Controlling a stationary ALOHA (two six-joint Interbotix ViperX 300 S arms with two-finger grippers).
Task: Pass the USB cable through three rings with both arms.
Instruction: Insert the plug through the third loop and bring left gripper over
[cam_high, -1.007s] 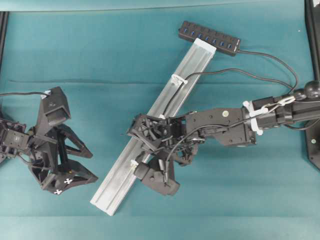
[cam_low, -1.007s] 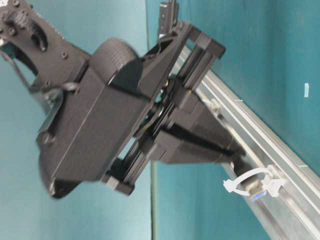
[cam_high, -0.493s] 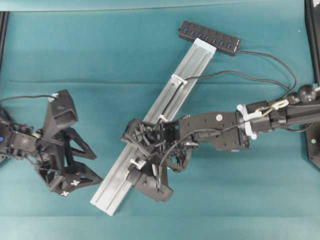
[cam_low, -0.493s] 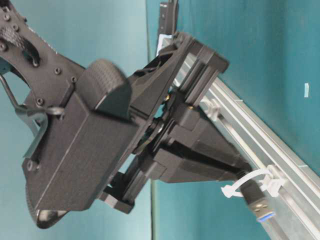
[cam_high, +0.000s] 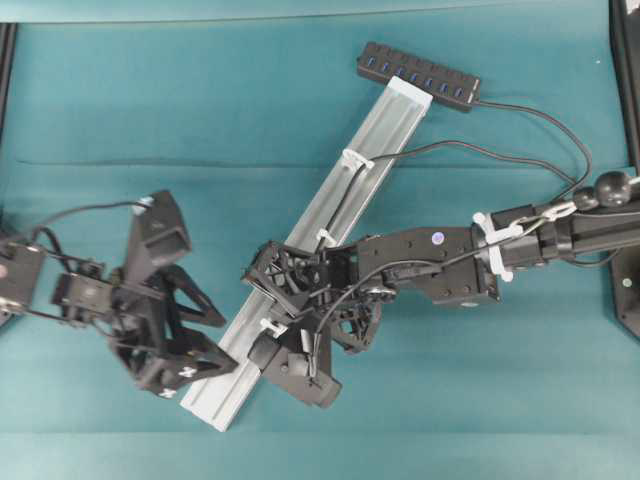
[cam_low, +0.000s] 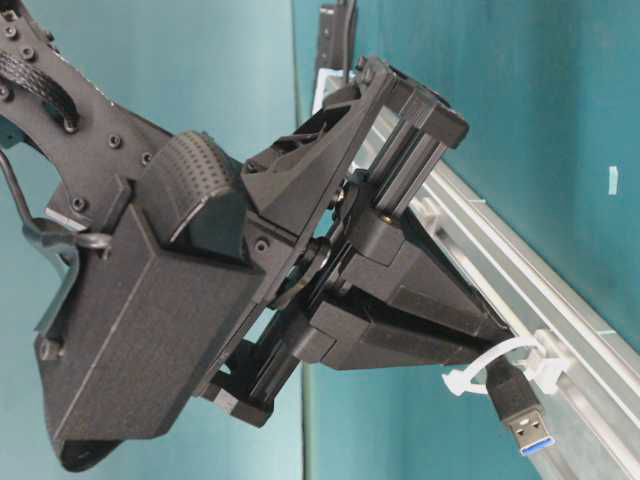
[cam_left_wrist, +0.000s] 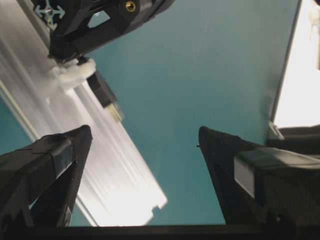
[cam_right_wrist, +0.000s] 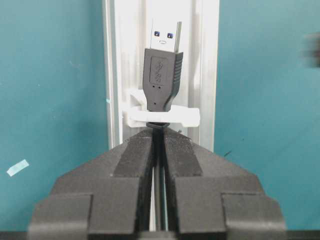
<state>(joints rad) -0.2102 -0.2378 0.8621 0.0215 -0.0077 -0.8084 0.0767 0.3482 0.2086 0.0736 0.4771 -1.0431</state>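
Note:
The USB cable runs from the right, down the aluminium rail through the upper ring and middle ring. Its plug sticks out past the lowest ring, also seen from table level as the plug hanging beyond the ring. My right gripper is shut on the cable just behind that ring, fingertips touching it. My left gripper stands open over the rail's lower end, short of the plug, holding nothing.
The black multi-port hub lies at the rail's upper end, its own lead looping off to the right. A scrap of pale tape lies on the teal cloth left of the rail. The right arm spans the table's right half.
My left arm has swung right, to the rail's lower end. The right gripper has pushed the plug farther out through the lowest ring.

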